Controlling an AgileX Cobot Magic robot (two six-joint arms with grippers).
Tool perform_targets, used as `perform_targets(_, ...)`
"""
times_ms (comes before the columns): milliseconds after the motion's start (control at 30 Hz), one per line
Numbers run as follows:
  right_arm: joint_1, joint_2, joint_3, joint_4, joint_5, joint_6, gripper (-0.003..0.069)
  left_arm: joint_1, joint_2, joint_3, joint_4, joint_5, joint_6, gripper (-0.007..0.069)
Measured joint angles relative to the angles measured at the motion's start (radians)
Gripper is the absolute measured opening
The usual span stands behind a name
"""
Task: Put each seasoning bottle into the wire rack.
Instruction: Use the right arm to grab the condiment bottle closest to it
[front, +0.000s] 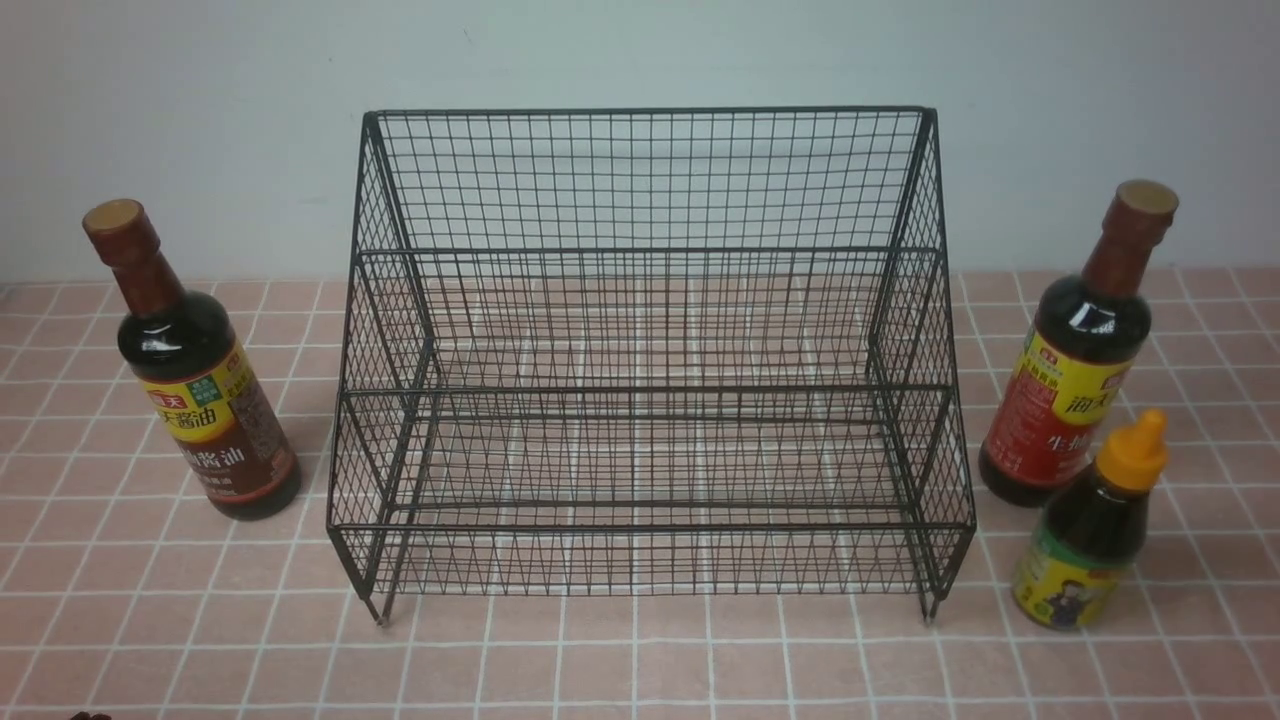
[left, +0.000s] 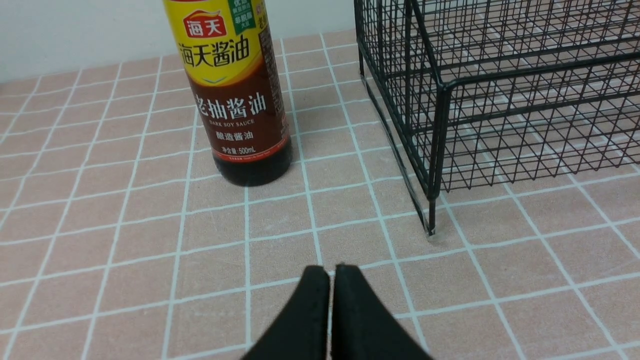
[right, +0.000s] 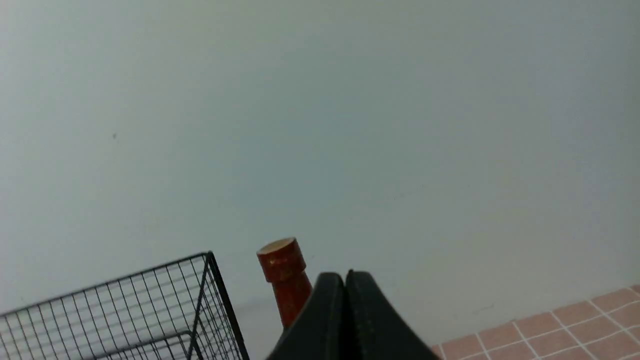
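On table (front: 640, 660), centre: rack (front: 650, 350). Left of rack, apart: first bottle (front: 205, 400). Right of rack: second bottle (front: 1070, 390), small bottle (front: 1095, 540) just in front of it.

One tall brown-label bottle (front: 215, 420), one tall red-label bottle (front: 1065, 400), one short orange-capped bottle (front: 1090, 545): three seasoning bottles, one wire rack (front: 650, 110)

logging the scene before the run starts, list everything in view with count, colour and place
wire rack: 1, black, table centre, no bottles in it
tall seasoning bottles: 2, dark, brown-red caps; brown-label bottle left of rack, red-label bottle right of it
short bottle: 1, dark, orange nozzle cap, in front of red-label bottle
table: 1, pink tiles, white grid
wall: 1, pale grey, behind
left gripper: 1, black, shut, facing brown-label bottle
right gripper: 1, black, shut, holding nothing
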Motion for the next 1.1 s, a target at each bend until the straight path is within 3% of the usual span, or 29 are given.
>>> perform_targets(233, 0.058, 0.347, -0.125, -0.232, -0.099, 0.102, 0.0052, 0.000, 0.000, 0.000, 0.000, 0.000, 0.000, -0.0007)
perform_targets(367, 0.142, 0.566, -0.157, -0.335, -0.228, 0.117, 0.0122, 0.000, 0.000, 0.000, 0.000, 0.000, 0.000, -0.0007)
perform_targets(400, 0.168, 0.646, -0.169, -0.350, -0.274, 0.103, 0.0167, 0.000, 0.000, 0.000, 0.000, 0.000, 0.000, -0.0007)
perform_targets(567, 0.181, 0.850, -0.189, -0.315, -0.386, -0.018, 0.0300, 0.000, 0.000, 0.000, 0.000, 0.000, 0.000, -0.0007)
perform_targets(733, 0.181, 0.995, -0.192, -0.223, -0.485, -0.122, 0.0386, 0.000, 0.000, 0.000, 0.000, 0.000, 0.000, -0.0007)
perform_targets(967, 0.181, 1.152, -0.198, -0.169, -0.571, -0.152, 0.0402, 0.000, 0.000, 0.000, 0.000, 0.000, 0.000, -0.0007)
perform_targets(1033, 0.181, 1.209, -0.198, -0.169, -0.581, -0.156, 0.0368, 0.000, 0.000, 0.000, 0.000, 0.000, 0.000, -0.0007)
perform_targets(1100, 0.181, 1.244, -0.198, -0.176, -0.591, -0.165, 0.0290, 0.000, 0.000, 0.000, 0.000, 0.000, 0.000, -0.0007)
